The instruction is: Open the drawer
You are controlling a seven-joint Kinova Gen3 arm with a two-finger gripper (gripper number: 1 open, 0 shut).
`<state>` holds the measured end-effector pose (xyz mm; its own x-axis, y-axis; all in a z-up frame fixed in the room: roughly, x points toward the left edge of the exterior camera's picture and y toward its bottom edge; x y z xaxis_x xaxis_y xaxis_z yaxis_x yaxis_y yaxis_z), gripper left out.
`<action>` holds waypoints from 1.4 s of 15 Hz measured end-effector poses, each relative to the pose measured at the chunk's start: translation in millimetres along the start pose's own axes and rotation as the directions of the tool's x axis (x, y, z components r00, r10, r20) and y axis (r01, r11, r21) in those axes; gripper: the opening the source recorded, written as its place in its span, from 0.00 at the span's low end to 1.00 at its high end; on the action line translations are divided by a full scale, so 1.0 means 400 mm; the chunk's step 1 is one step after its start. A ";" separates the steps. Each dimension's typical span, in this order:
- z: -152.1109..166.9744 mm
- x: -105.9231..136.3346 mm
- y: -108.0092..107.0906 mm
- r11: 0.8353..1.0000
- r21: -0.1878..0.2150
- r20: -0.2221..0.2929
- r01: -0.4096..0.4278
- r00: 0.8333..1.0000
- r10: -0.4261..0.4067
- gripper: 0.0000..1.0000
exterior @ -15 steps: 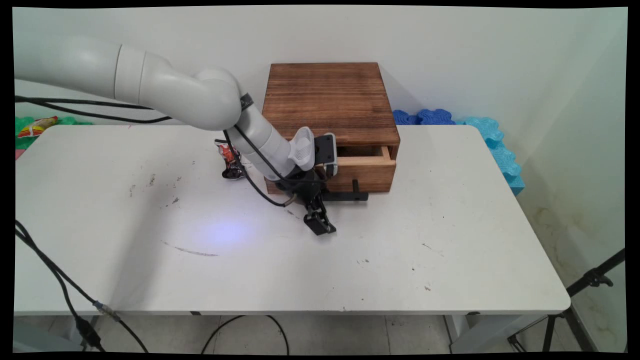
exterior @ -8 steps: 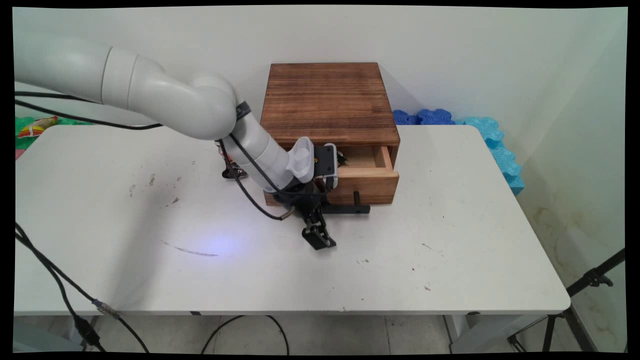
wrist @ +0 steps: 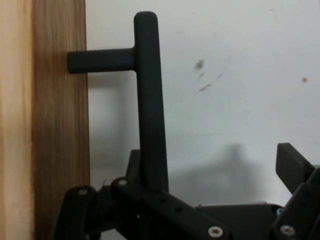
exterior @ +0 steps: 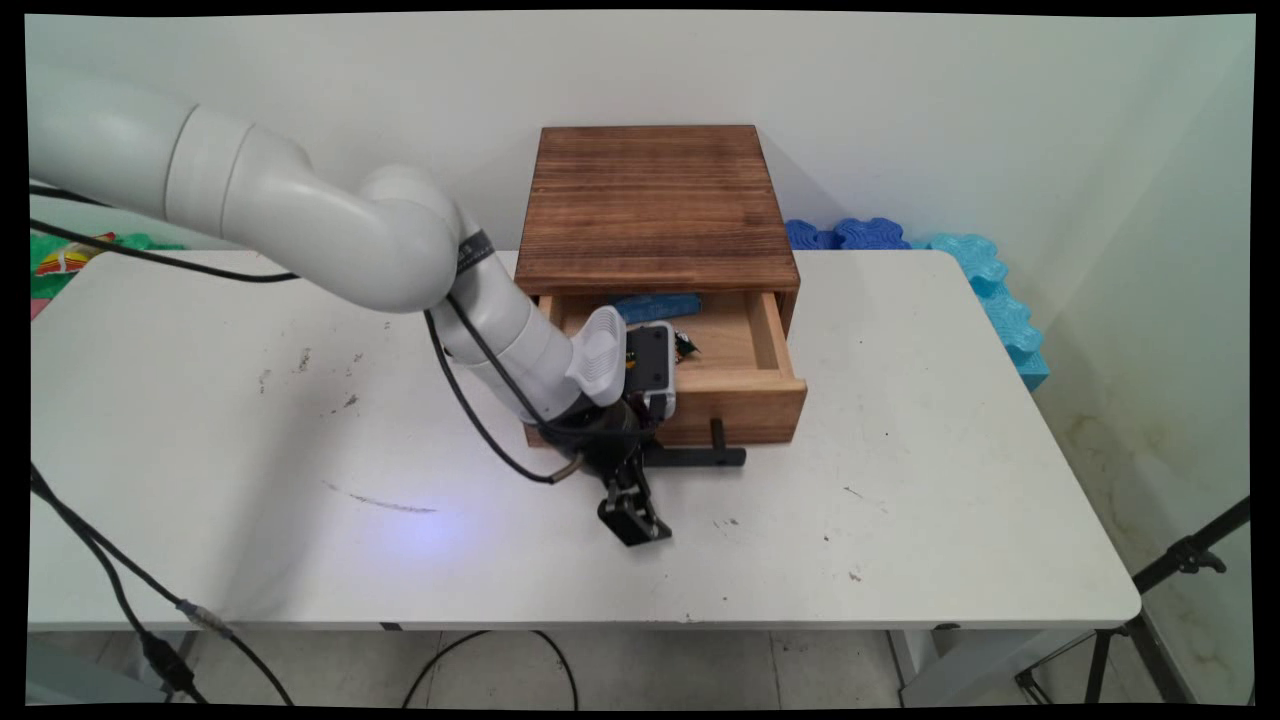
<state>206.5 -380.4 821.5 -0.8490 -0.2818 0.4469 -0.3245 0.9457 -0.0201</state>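
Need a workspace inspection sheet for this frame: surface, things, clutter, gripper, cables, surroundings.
Surface: white table, scuffed.
Things: wooden box; its drawer open, a blue pack and a small dark item inside.
Clutter: nothing seen.
Gripper: gripper at the drawer's black handle, jaws open, bar between them.
Cables: black cable loops off the arm; more hang at the table's left edge.
Surroundings: blue foam right, green foam left, tripod at lower right.

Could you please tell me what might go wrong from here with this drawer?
The hand is open, with the black handle only hooked, not clamped, so it could slip off. The drawer is well out of the wooden box; pulled much further, it might drop out with the blue item inside.
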 end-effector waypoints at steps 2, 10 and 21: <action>-0.002 0.000 0.024 1.000 -0.011 0.000 -0.003 1.000 0.003 1.00; -0.007 0.003 0.114 0.999 -0.053 -0.003 -0.008 1.000 0.007 1.00; -0.016 0.013 0.206 0.996 -0.087 -0.012 0.002 1.000 -0.003 1.00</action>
<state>178.1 -302.9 828.1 -0.8432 -0.2823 0.4575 -0.2884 0.9557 0.0582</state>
